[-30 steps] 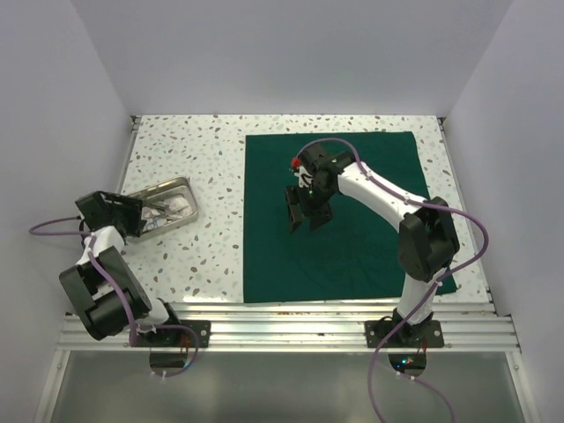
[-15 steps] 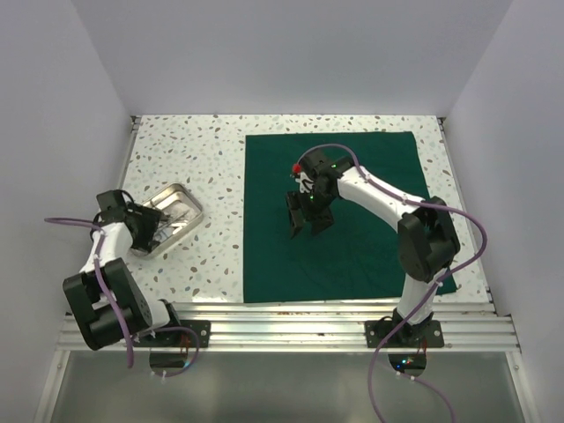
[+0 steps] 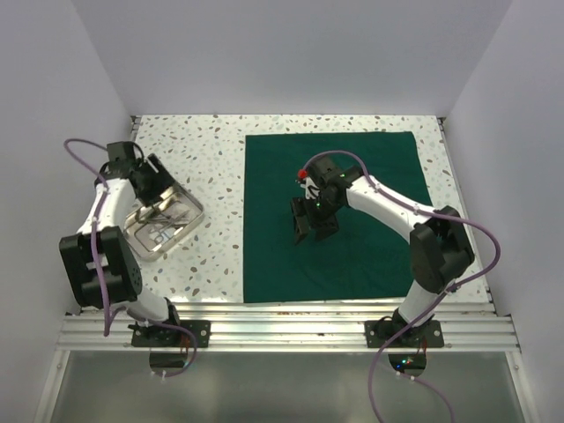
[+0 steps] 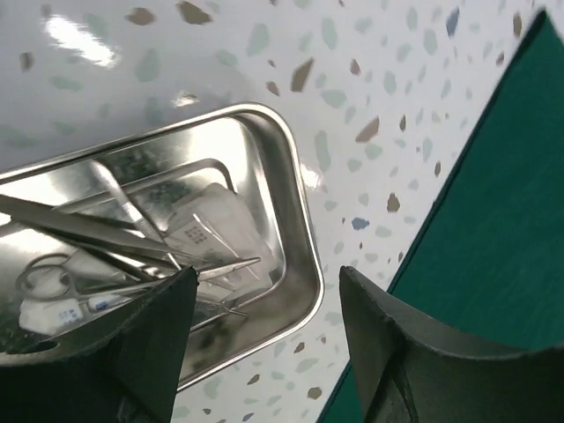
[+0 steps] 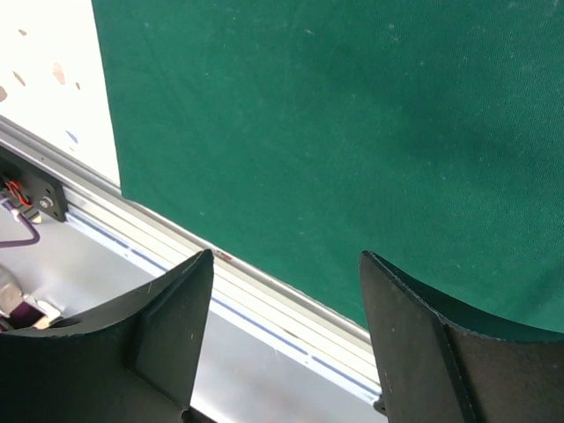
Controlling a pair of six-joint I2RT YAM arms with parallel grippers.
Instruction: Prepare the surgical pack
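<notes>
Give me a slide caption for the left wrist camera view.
Open left pincer hovers above the steel tray of instruments, green drape at right.

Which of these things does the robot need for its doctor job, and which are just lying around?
For the job:
- green drape, spread flat
- steel tray
- instruments and white packets in the tray, probably to be packed

Just there:
- speckled table
- metal rail at the near edge
</notes>
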